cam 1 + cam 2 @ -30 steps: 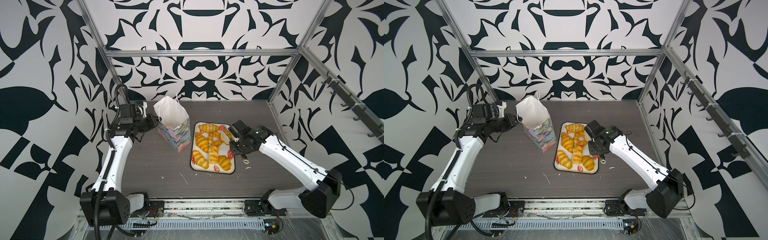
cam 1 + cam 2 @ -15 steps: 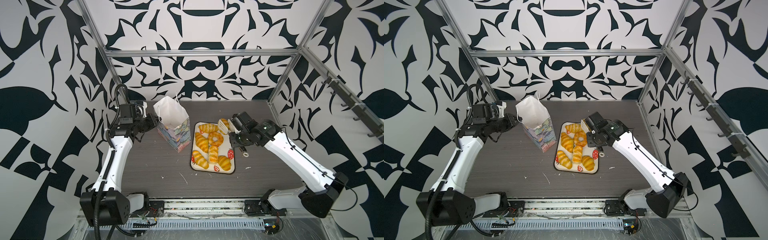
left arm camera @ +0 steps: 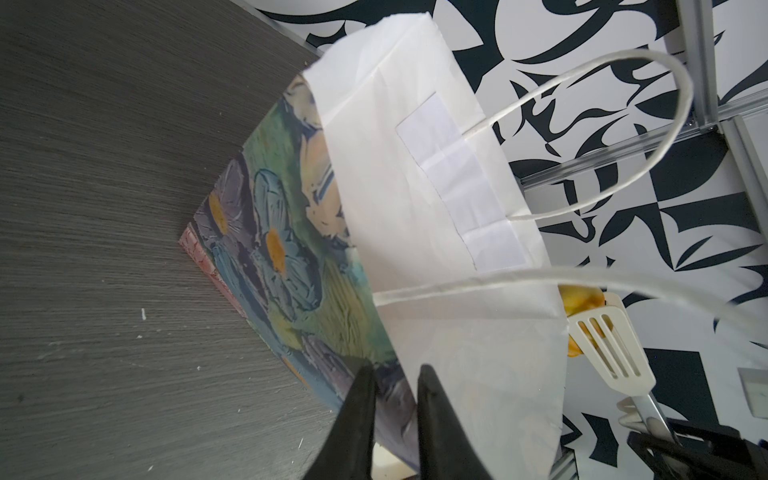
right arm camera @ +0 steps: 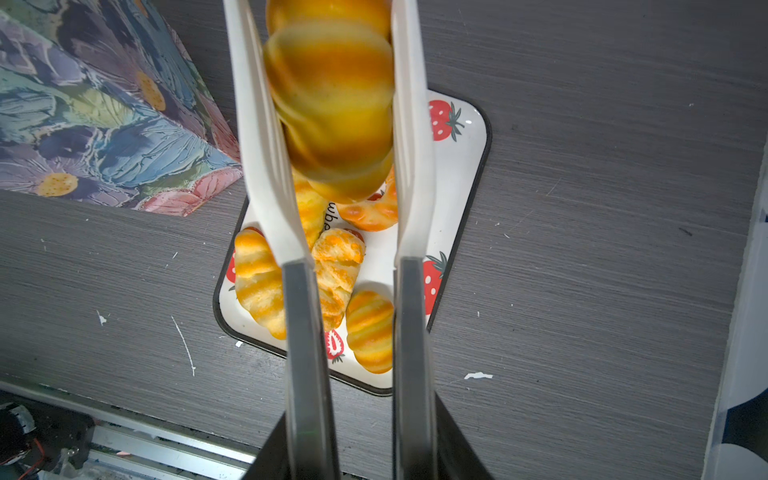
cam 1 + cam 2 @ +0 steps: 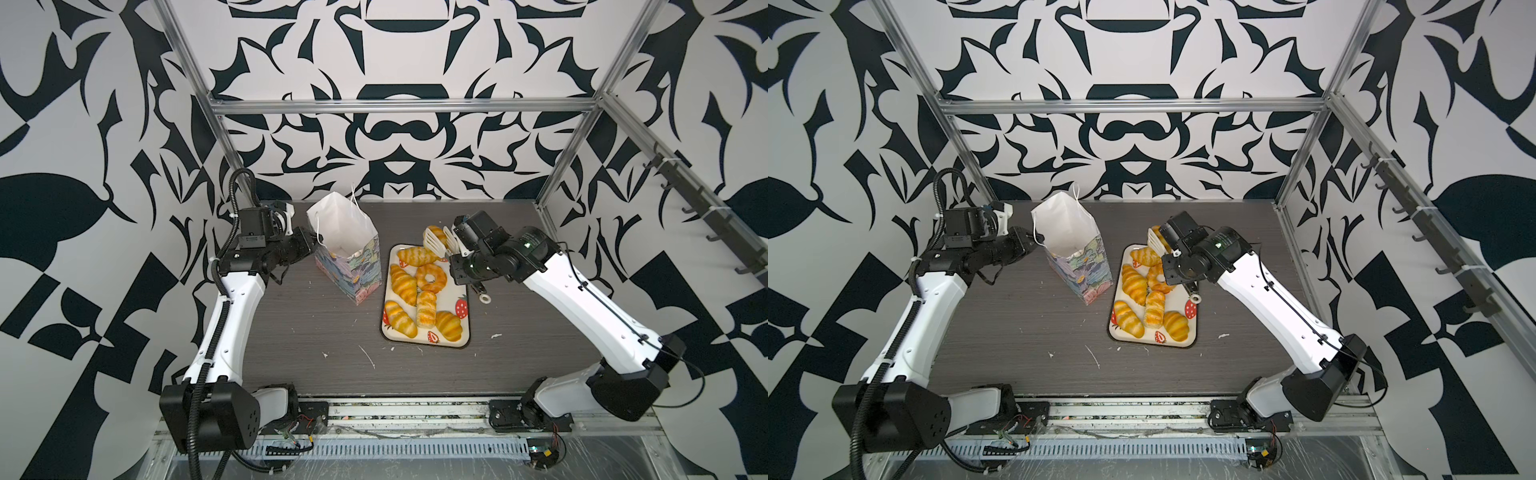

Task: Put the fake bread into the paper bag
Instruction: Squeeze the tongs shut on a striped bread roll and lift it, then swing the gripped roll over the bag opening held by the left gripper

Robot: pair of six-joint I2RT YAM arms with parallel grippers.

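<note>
The light, glossy croissant [image 4: 332, 104] seems slippery, so the right gripper [image 4: 361, 440] squeezes tongs [image 4: 266, 166] across its thick body, while the left gripper [image 3: 395, 374] pinches the flimsy paper bag [image 3: 415, 166] at its left wall.

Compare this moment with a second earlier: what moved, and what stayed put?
The right gripper rose from the right edge of the tray toward the back, its tongs lifting one croissant clear. Unchanged: the left gripper stays pinched on the rim of the paper bag, which stands upright, and six pastries remain on the tray.
</note>
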